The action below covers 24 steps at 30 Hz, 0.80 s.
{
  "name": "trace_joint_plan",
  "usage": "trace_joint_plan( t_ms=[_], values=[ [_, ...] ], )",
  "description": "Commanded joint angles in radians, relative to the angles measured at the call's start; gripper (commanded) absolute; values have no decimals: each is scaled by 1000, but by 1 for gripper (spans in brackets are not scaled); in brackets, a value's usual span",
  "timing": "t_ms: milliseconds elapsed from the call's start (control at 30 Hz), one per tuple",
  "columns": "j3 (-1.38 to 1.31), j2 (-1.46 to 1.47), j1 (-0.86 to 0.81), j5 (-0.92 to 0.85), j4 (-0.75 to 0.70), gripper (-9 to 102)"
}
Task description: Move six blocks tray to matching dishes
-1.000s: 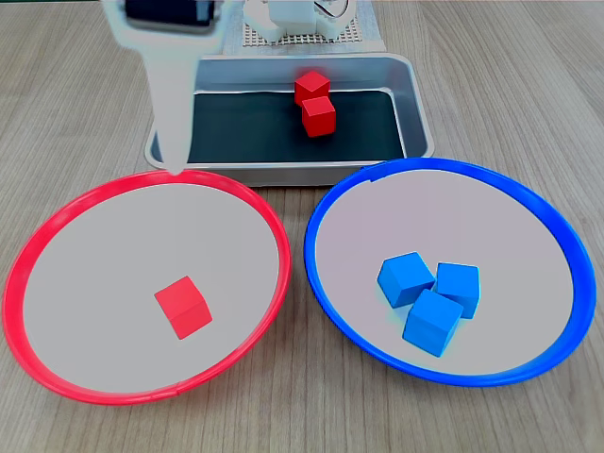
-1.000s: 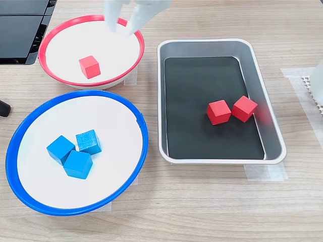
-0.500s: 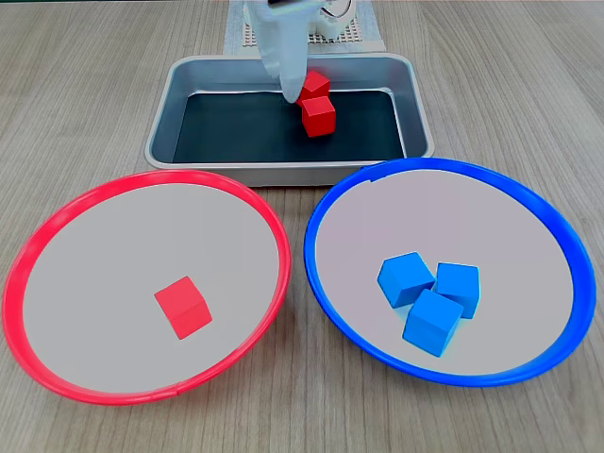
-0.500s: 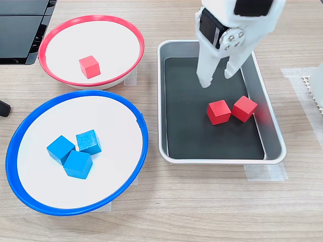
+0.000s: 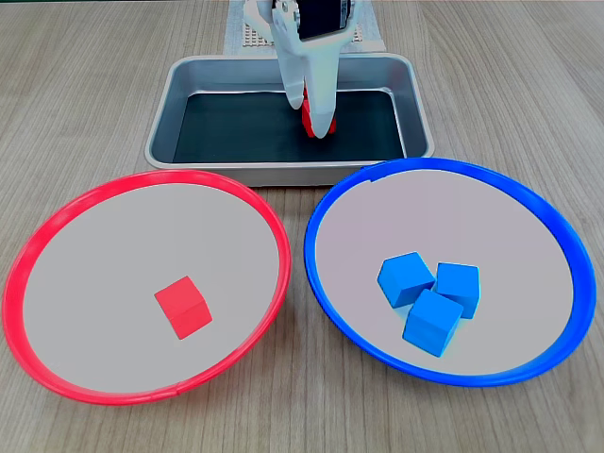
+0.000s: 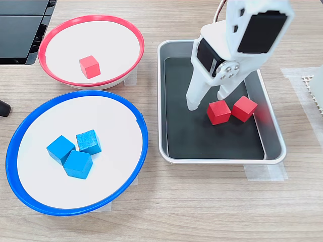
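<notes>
Jaws spread wide, I hang low inside the tray (image 6: 272,146) with nothing gripped, my gripper (image 6: 206,102) just behind and to the left of the nearer red block (image 6: 218,112), which is not yet between the two fingers. Reading a fixed view from the left: the red-rimmed dish (image 6: 132,36) holds one red cube (image 6: 89,66), parked there because its colour matches the rim; below it the blue-rimmed dish (image 6: 141,126) carries all three blue cubes (image 6: 76,151), huddled together and touching — that colour looks finished. Then comes me, one finger (image 6: 195,98) down by the block's left side, the other behind it. Just right of my target sits the second red block (image 6: 245,108), touching or nearly touching it, which is why I come in from above — a sideways approach would likely shove both. By my reckoning four of six are sorted, and two reds remain.
</notes>
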<state>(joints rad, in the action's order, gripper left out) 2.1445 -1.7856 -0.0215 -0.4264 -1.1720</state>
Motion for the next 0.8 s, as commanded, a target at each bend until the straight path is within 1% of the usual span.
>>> trace_joint_plan(
  t_ms=[0, 433, 567, 633, 767],
  values=[
    [3, 0, 6, -12, -5, 21],
    [34, 54, 87, 9, 11, 16],
    [12, 61, 110, 11, 3, 7],
    [-3, 64, 117, 0, 2, 0],
    [-117, 58, 91, 14, -35, 0]
  ],
)
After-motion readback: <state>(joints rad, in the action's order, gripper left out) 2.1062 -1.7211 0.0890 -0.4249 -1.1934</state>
